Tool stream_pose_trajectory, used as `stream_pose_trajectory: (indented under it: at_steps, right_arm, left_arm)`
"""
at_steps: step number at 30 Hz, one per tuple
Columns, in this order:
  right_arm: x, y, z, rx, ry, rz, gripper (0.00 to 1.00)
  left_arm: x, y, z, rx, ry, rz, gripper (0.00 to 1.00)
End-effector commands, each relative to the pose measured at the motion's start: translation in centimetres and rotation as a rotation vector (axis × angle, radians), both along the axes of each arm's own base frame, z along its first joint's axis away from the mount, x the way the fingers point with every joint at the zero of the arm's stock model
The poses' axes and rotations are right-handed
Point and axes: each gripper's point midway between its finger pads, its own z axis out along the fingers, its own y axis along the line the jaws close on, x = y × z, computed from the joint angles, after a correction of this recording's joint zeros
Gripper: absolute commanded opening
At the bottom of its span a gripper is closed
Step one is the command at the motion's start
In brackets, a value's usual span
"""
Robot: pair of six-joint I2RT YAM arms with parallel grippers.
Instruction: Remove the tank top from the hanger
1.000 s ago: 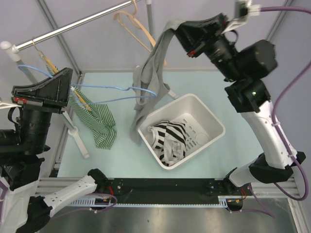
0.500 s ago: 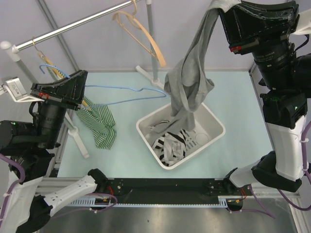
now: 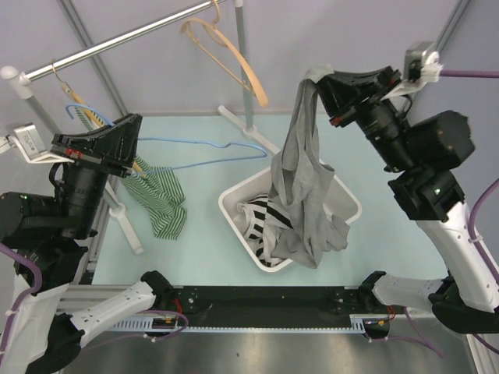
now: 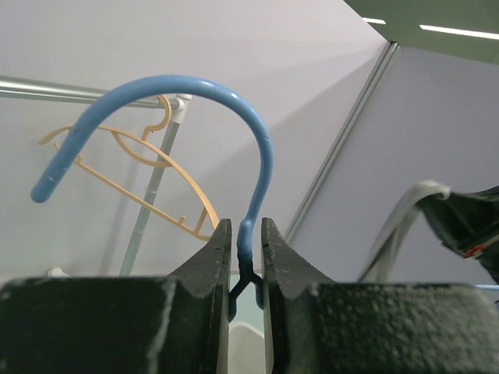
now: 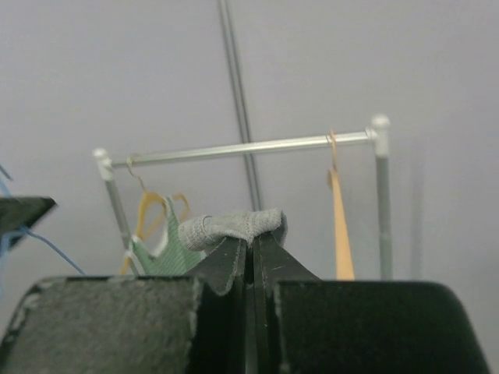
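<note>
The grey tank top (image 3: pixel 300 191) hangs from one strap in my right gripper (image 3: pixel 322 80), which is shut on it high over the white bin (image 3: pixel 348 196). Its lower part drapes into the bin and over the front rim. In the right wrist view the grey strap (image 5: pixel 230 226) is folded over the shut fingertips of that gripper (image 5: pixel 251 243). The blue wire hanger (image 3: pixel 187 141) is bare and sticks out level to the right of my left gripper (image 3: pixel 129 136). The left gripper (image 4: pixel 247 238) is shut on the hanger's neck below its hook (image 4: pixel 179 84).
A black-and-white striped garment (image 3: pixel 261 218) lies in the bin. A green striped top (image 3: pixel 160 199) hangs on a wooden hanger at the left. An empty wooden hanger (image 3: pixel 234 58) hangs from the metal rail (image 3: pixel 117 43). The rack's upright (image 3: pixel 242 54) stands behind the bin.
The right arm pulled the tank top off the blue hanger, lifted it up and right, then lowered it over the bin. The left gripper keeps hold of the hanger, which is now bare.
</note>
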Motion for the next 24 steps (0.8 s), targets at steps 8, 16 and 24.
stream_pose_trajectory:
  at_steps: [8, 16, 24]
  right_arm:
    - [3.2, -5.7, -10.9, -0.127, 0.267, -0.342, 0.00]
    - [1.8, -8.2, -26.1, -0.169, 0.677, -0.410, 0.00]
    - [0.8, -4.8, -33.1, -0.327, 0.894, -0.259, 0.24]
  left_arm:
    - [0.9, -2.2, -0.3, 0.042, 0.011, -0.055, 0.00]
    - [1.8, -3.4, -1.2, 0.075, 0.027, -0.073, 0.00]
    - [3.7, -5.9, -3.3, 0.150, 0.079, -0.108, 0.00]
